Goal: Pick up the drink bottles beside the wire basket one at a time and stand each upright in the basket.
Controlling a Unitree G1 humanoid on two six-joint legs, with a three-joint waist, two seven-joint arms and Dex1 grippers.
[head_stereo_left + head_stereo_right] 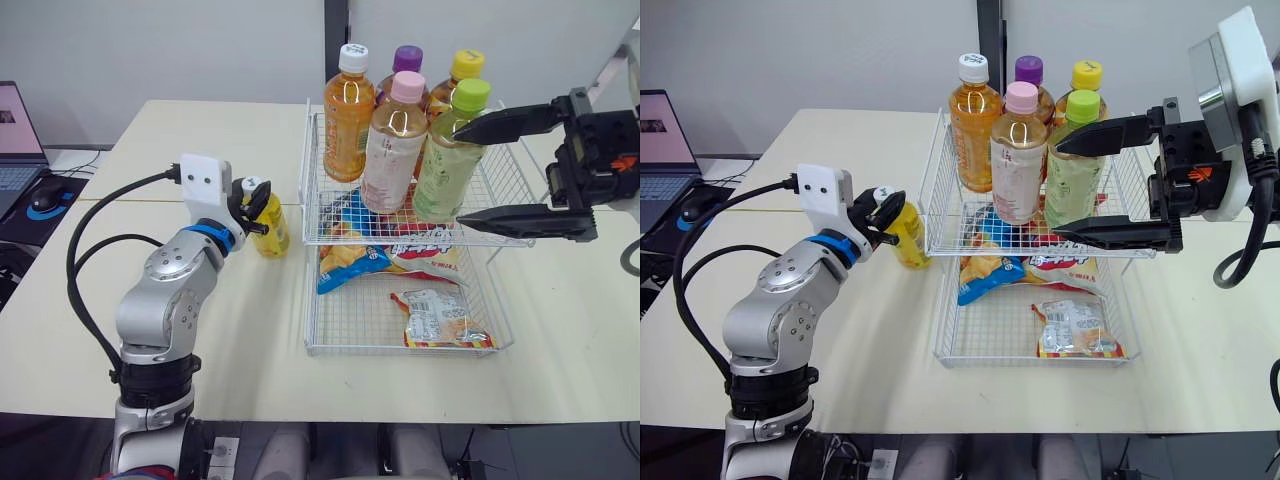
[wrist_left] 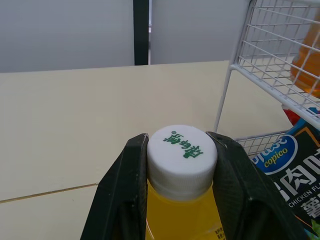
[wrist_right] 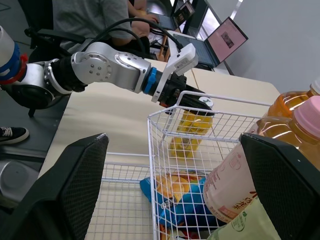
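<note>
A yellow drink bottle [image 1: 271,228] with a white cap [image 2: 182,155] stands upright beside the left side of the wire basket [image 1: 308,180]. My left gripper [image 1: 254,208] is shut on its cap, one black finger on each side. Whether its base touches the table I cannot tell. In the basket's raised rear tier stand several bottles: an orange one [image 1: 348,115], a pink-capped one [image 1: 392,145], a green-capped one [image 1: 445,160], and purple-capped [image 1: 407,58] and yellow-capped [image 1: 466,64] ones behind. My right gripper [image 1: 457,173] hovers open at the basket's right, its fingers spanning the green-capped bottle without touching it.
Snack bags [image 1: 440,320] lie in the basket's lower front part, with a blue bag [image 1: 350,265] under the raised tier. A laptop [image 1: 15,130] and a mouse [image 1: 45,195] sit at the far left. A seated person [image 3: 90,17] is to the left of the table.
</note>
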